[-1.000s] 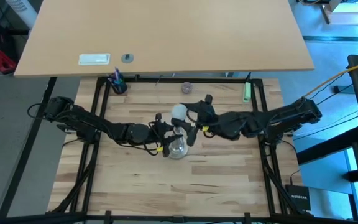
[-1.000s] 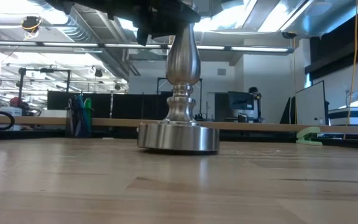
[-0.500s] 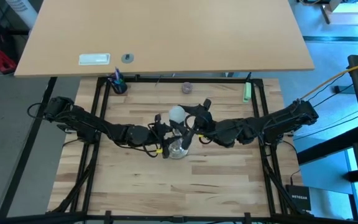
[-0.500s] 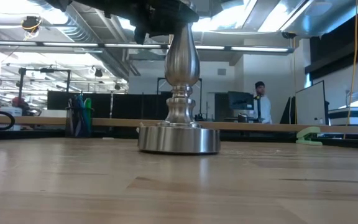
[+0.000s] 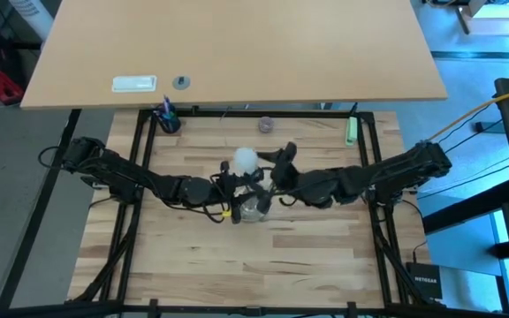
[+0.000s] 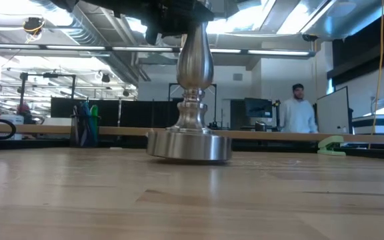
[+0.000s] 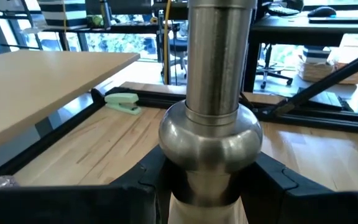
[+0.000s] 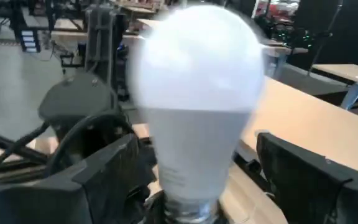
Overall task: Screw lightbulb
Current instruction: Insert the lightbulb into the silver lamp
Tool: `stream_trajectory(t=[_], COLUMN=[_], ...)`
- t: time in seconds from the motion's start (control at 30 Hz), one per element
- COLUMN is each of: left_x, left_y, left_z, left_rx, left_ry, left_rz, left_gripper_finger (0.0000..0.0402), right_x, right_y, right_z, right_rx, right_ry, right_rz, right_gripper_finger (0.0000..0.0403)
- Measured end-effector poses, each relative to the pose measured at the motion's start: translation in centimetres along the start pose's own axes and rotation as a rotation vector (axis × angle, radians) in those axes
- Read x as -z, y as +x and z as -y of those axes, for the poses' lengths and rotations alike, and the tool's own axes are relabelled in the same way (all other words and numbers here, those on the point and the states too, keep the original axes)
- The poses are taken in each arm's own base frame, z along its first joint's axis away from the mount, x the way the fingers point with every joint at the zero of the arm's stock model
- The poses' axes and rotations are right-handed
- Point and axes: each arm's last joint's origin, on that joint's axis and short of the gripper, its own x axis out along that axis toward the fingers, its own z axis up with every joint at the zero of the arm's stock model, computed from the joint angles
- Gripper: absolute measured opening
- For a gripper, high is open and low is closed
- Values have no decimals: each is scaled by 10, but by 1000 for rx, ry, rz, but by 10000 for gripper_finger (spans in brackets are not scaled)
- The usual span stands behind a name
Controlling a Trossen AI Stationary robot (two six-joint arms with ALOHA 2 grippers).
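The silvery stand point(image 5: 253, 209) stands upright near the table's middle, its round base point(image 6: 189, 148) on the wood. My left gripper point(image 5: 234, 188) reaches in from the table's left and is shut on the stand's stem. The white frosted lightbulb point(image 5: 244, 160) is upright above the stand's top, globe up and screw base down. My right gripper point(image 5: 259, 175) comes from the table's right, with a finger on either side of the bulb. The arms hide whether the bulb's base is in the socket. My left gripper pinches the stand's narrow stem just under its round bulge point(image 7: 210, 186) between its two fingers point(image 7: 145, 190). The fingers lie level, from the table's left, across the upright stem. The stand's base rests on the table. My right gripper has the lightbulb's tapering lower part point(image 8: 188, 171), above the screw base, between its two fingers point(image 8: 114, 177). The fingers come about level from the table's right. The bulb is upright, globe up. The place of contact lies at the picture's lower edge and does not show plainly.
A green stapler-like thing point(image 5: 351, 131) lies at the far right of the table, a pen cup point(image 5: 168, 119) at the far left, and a small greyish knob point(image 5: 265, 125) at the far middle. A person point(image 6: 299, 117) moves in the room behind.
My right gripper has moved toward the table's left, and the lightbulb has gone with it. The stand's base has shifted slightly the same way. The person behind the table has walked to the right.
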Motion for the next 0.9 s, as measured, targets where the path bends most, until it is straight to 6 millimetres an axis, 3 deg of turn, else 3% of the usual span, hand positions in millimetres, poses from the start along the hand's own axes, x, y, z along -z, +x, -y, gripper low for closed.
stream_trajectory(t=[0.13,0.3,0.43,0.9], left_x=[1,1,1,2], left_y=[0,0,0,0], left_z=[0,0,0,0], left_rx=[-1,0,1,2], left_ry=[-2,-3,-3,-5], left_rz=[-7,-7,-7,-10], left_gripper_finger=[124,124,124,124], right_x=[5,-12,-5,-15], right_y=[-2,-15,-15,-19], right_z=[0,12,10,14], right_rx=[-42,-63,-100,-111], right_ry=[-39,-3,-38,1], right_rz=[-44,-8,-49,2], right_gripper_finger=[326,326,326,326])
